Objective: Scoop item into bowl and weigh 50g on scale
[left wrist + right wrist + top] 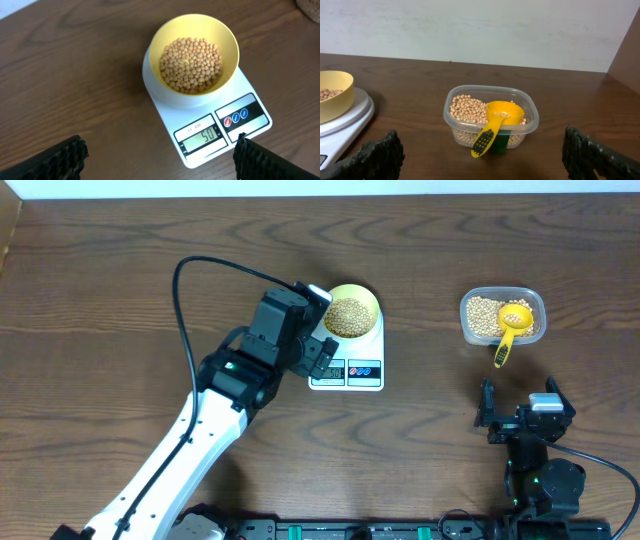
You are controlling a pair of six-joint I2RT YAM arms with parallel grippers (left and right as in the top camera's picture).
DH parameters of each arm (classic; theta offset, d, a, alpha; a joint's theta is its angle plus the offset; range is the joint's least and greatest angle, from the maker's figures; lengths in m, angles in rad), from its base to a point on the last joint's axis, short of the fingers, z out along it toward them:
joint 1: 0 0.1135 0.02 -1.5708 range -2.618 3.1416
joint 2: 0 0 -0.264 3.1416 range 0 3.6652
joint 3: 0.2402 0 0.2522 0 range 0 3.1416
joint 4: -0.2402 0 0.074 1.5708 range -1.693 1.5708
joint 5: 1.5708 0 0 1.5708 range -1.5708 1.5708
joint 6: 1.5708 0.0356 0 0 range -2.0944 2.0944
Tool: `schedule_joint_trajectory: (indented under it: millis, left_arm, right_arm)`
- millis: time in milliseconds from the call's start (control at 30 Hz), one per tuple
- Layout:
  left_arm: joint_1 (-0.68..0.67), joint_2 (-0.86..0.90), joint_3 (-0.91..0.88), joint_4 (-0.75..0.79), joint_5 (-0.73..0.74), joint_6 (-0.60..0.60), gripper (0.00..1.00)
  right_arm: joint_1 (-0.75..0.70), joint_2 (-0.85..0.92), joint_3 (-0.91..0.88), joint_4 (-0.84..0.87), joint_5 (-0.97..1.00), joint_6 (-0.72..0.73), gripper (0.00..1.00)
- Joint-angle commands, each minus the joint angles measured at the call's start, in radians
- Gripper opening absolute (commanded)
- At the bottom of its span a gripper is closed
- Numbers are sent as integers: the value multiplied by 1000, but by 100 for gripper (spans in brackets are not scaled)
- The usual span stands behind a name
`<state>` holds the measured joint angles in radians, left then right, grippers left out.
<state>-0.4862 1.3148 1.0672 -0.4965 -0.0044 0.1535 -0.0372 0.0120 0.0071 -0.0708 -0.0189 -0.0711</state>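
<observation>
A pale yellow bowl stands on the round platform of the white scale. It is partly filled with tan beans, and the display reads 50. My left gripper hovers open just left of the scale's front, touching nothing. My right gripper is open and empty, in front of the clear container. More beans lie in that container, with the yellow scoop propped in them.
The scoop's handle sticks out over the container's near rim toward my right gripper. The scale and bowl show at the left edge of the right wrist view. The table's far edge meets a pale wall.
</observation>
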Motion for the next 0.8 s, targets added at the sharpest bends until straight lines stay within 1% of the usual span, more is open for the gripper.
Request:
schedule_joint_trajectory:
  millis: [0,200,567,767]
  left_arm:
    - [29,-29,-13,5,-15,-6,96]
    - [71,-43,-13,16,-15,-6,96]
    - [160,-93,-13,125,-15,-11,96]
    - [235,-103,-13,220,-15,-70,96]
  right_arm:
    - [-7,-6,-2,-5,-3,-13,99]
    - [-7,-6,-2,-5,-3,-13,99]
    - [-7,-6,-2,-5,-3,-13,99]
    - [-7,-6,-2,-5,-3,-13,99]
